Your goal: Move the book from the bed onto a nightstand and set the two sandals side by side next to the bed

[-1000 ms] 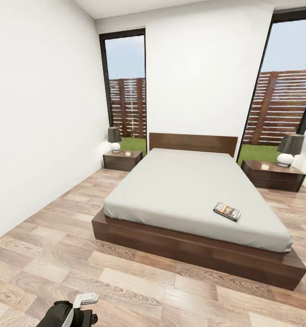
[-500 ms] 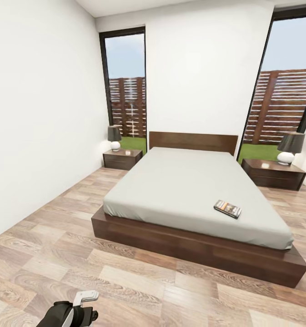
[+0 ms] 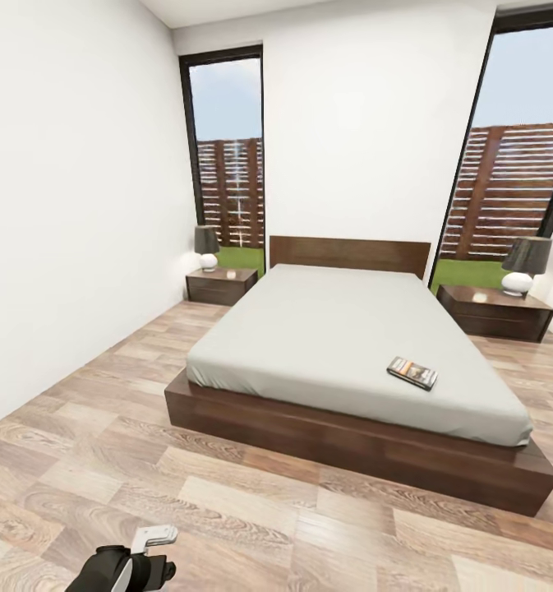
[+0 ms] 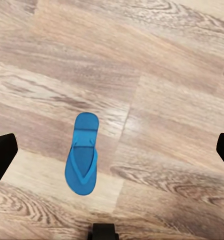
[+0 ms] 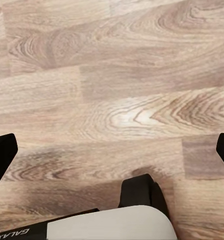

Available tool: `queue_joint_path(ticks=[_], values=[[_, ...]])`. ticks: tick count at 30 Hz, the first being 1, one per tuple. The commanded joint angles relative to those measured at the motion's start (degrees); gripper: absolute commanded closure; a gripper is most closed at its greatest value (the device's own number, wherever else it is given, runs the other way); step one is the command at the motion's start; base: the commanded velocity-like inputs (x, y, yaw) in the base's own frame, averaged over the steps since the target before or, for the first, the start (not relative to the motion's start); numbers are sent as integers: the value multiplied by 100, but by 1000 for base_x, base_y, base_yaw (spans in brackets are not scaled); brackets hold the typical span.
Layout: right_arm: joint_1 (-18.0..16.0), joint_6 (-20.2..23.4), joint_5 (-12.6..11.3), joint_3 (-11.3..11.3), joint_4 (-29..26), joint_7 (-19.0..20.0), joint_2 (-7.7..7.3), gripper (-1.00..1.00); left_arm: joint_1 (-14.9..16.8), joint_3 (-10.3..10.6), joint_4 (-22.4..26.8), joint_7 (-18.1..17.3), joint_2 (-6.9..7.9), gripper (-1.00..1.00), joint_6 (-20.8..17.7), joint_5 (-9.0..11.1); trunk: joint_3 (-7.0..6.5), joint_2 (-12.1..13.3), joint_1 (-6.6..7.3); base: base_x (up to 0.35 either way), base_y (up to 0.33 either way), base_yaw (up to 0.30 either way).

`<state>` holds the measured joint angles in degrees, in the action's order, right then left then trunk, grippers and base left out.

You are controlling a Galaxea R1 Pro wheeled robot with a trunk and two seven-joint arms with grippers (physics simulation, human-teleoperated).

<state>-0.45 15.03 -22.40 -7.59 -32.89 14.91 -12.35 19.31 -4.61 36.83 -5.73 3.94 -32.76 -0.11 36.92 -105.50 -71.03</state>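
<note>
One bed point(image 3: 342, 329), with a plain light-grey mattress on a dark brown frame and a flat headboard against the far white wall, stands on the wood-plank floor point(image 3: 103, 444) of the bedroom. One book point(image 3: 412, 372), a thin dark paperback with an orange band, lies flat on the mattress toward the foot of the bed and nearer its right edge. Two nightstands flank the headboard: the left nightstand point(image 3: 221, 287) and the right nightstand point(image 3: 496, 312), each a low dark-brown cabinet carrying one table lamp, the left lamp point(image 3: 207, 249) and the right lamp point(image 3: 525, 265), both with a dark shade on a white round base. Two tall dark-framed windows, left window point(image 3: 227, 156) and right window point(image 3: 523, 164), show a brown slatted fence above green grass. One blue sandal point(image 4: 82, 154) lies flat on the floor planks below the left hand point(image 4: 112, 150), apart from its two dark fingertips point(image 4: 2, 155), which stand spread wide with nothing between them. In the head view the left hand point(image 3: 149, 555) sits low at the near edge, above the floor and well apart from the bed. The right hand point(image 5: 112, 150) likewise points down at bare planks, its fingertips point(image 5: 2, 155) spread wide and holding nothing. Open floor lies between the robot and the bed frame.
</note>
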Motion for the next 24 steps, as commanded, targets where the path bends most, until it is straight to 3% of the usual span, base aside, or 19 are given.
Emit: queue_joint_path(ticks=[1,8,12,15,21,24], values=[[-3,44,-37,-23,-5,20,1,-100,2,-21,8,3,-1,-100,-31,-4,25,-44,-22,0,0,0],[-3,44,-37,-23,-6,19,2,-100,2,-7,8,1044,-25,-100,298,29,150,-325,-176,0,0,0],[-4,44,-37,-23,-6,20,3,-100,2,1,5,1119,-34,-100,354,36,222,-486,-264,0,0,0],[-4,44,-37,-23,-5,19,3,-100,2,3,-8,1048,-42,-100,353,32,276,-606,-330,0,0,0],[-3,44,-37,-23,-6,17,-1,-100,2,-9,-140,68,-34,-100,340,13,384,-847,-461,0,0,0],[-1,44,-37,-23,-5,19,0,-100,2,-12,-153,-102,-28,-100,345,0,437,-967,-527,0,0,0]])
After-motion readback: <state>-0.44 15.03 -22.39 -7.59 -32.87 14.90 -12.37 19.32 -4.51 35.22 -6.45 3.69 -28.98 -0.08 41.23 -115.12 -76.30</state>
